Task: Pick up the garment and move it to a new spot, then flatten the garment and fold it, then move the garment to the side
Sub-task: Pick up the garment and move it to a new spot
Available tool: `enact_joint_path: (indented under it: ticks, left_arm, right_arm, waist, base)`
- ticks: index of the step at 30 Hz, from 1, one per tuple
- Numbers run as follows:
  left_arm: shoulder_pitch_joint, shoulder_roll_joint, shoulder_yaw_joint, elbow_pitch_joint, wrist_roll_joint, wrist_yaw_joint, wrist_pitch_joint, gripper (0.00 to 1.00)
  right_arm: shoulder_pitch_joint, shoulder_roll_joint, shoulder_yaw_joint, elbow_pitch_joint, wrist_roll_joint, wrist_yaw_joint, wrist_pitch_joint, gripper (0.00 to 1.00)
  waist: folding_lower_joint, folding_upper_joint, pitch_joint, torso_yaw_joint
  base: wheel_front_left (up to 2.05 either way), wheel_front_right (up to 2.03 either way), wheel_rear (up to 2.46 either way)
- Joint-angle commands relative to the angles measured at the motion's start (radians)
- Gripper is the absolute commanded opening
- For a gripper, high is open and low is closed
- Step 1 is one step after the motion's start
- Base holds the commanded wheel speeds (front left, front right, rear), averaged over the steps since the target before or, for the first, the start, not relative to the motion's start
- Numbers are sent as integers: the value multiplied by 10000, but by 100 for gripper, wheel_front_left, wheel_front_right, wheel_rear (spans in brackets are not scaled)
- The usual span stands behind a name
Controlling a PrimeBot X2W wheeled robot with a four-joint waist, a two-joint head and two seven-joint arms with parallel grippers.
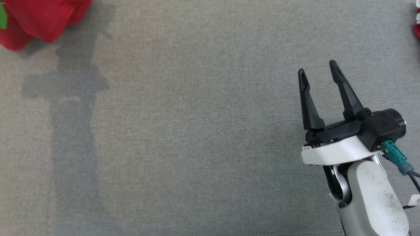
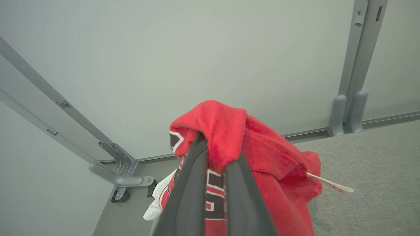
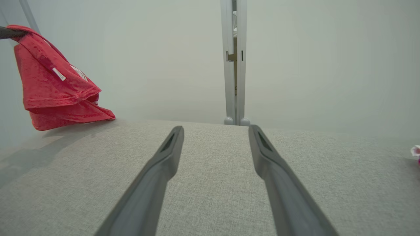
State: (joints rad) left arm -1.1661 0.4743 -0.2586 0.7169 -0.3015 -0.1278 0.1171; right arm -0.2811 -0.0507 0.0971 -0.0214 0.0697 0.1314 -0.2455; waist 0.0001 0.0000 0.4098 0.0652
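Note:
The garment (image 1: 42, 19) is red with a black and white print and shows bunched up at the head view's top left corner. In the left wrist view my left gripper (image 2: 218, 154) is shut on a fold of the garment (image 2: 262, 157), which hangs in a heap from the fingers, a white tag sticking out to the right. From the right wrist view the garment (image 3: 55, 91) dangles off a dark fingertip (image 3: 10, 32), its lower edge at the grey table (image 3: 210, 183). My right gripper (image 1: 317, 67) is open over the table's right side, nothing between its fingers (image 3: 164, 164).
Grey woven cloth covers the table (image 1: 197, 131). A small red and white thing (image 1: 417, 23) lies at the far right edge. Pale walls with grey metal posts (image 3: 233, 65) stand behind the table, and a braced frame (image 2: 118, 177) sits by its left corner.

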Motion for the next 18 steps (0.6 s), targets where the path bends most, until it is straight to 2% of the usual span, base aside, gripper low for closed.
enact_joint_path:
  ticks: [1, 6, 11, 18]
  left_arm:
    - [-33, -116, -292, -332, -150, -27, 138, 0]
    - [-46, -464, -1478, -1852, -980, -26, 752, 0]
    - [114, -1088, -1741, -3284, -1998, -27, 980, 0]
    - [2387, -1959, -1863, -4312, -2788, 455, 434, 0]
  right_arm:
    - [241, -4, -75, 143, 169, -16, -78, 100]
    - [496, -2, -621, 436, 522, -16, -193, 100]
    - [735, 2, -1079, 442, 644, -16, -197, 100]
    - [830, 1, -1092, 443, 933, -16, -197, 100]
  waist:
    - [-1, 0, -1370, -875]
    - [-1, 0, -1963, -1454]
    - [-1, 0, -1989, -1804]
    - [-1, 0, -1647, -1971]
  base:
    - [0, 0, 0]
    - [0, 0, 0]
    - [0, 0, 0]
    - [0, 0, 0]
